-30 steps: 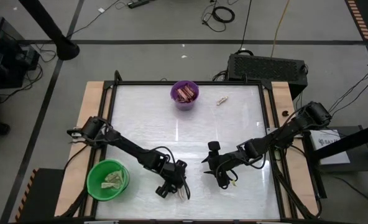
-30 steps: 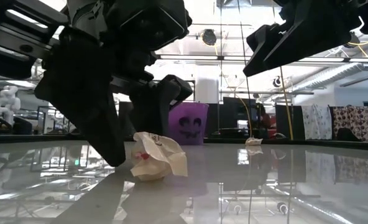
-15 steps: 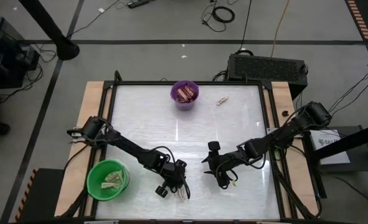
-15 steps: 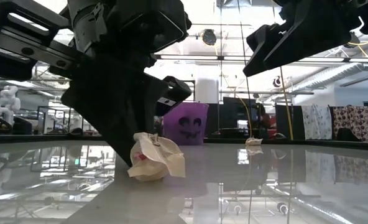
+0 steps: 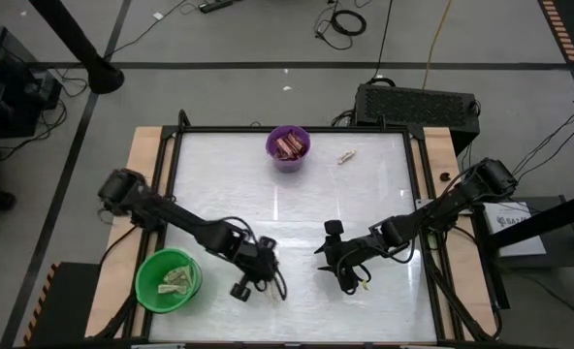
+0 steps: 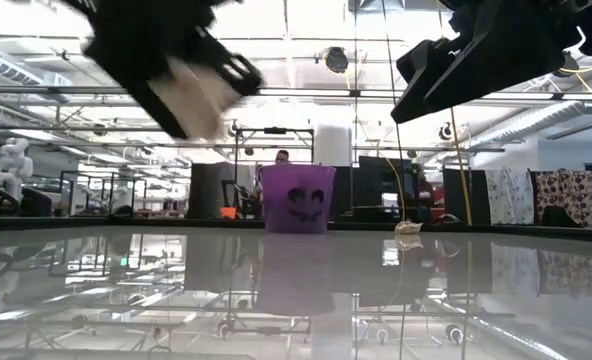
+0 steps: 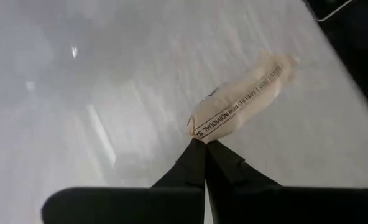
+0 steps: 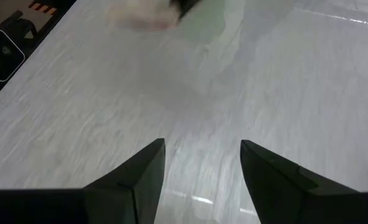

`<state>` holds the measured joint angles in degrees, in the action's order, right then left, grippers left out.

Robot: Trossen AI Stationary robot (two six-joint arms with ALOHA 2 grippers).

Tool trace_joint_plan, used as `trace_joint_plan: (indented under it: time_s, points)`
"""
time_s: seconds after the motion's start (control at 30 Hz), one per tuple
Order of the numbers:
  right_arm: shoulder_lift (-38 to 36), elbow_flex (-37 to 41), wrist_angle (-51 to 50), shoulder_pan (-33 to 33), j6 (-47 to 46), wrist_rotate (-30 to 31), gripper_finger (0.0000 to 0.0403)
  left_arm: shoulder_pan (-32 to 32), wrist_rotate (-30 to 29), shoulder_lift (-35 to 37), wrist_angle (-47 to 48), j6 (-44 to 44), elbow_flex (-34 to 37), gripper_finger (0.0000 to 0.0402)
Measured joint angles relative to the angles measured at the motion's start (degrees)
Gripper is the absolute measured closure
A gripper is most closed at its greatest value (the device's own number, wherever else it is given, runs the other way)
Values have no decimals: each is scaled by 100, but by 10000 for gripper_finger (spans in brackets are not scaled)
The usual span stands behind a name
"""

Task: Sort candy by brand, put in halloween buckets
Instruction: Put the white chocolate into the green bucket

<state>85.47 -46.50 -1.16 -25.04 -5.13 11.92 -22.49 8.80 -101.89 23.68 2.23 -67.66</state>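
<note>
High view shows the white table (image 5: 297, 204) with the green bucket (image 5: 168, 281) at its near left corner, a few pale pieces already inside, and the smaller purple bucket (image 5: 288, 147) at the far edge holding brown bars. The left gripper (image 5: 266, 281) hangs over the near middle of the table, just beside the green bucket, its jaws pinched together on a cream twisted candy (image 7: 240, 102); the left wrist view shows only one end of the wrapper caught between the fingertips, the rest sticking out free. The right gripper (image 5: 347, 269) waits near the table's middle with its jaws apart and nothing between them. One more pale candy (image 5: 346, 155) lies on the far side, just right of the purple bucket. Judging by the kinds already sorted, this piece belongs in the green bucket. With so slight a hold, the carry is best done smoothly, without swinging, and the jaws should part only once the candy is well inside the green rim.
</note>
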Motion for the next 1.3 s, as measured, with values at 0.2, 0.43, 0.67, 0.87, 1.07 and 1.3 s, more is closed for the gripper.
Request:
trace_joint_plan:
  time_s: [0.2, 0.43, 0.67, 0.87, 1.07, 1.3]
  points:
    - [0, 0, -26, -2, -7, 0, 202, -256, -24, 1252, 1829, -1864, 0, 400]
    - [0, 0, -28, -2, -17, 2, 202, -885, -107, 2757, 3665, -4496, 0, 401]
    - [0, 0, -32, -1, -17, 2, 202, -1866, -447, 3513, 4942, -6584, 0, 401]
    - [0, 0, -32, -2, -17, 2, 202, -2461, -230, 3489, 5499, -7872, 173, 401]
    - [0, 0, -30, -2, -38, 2, 202, -2649, 219, 3401, 5486, -8253, 380, 389]
    - [0, 0, -32, -1, -22, 4, 202, -2716, 227, 3362, 5603, -8301, 553, 353]
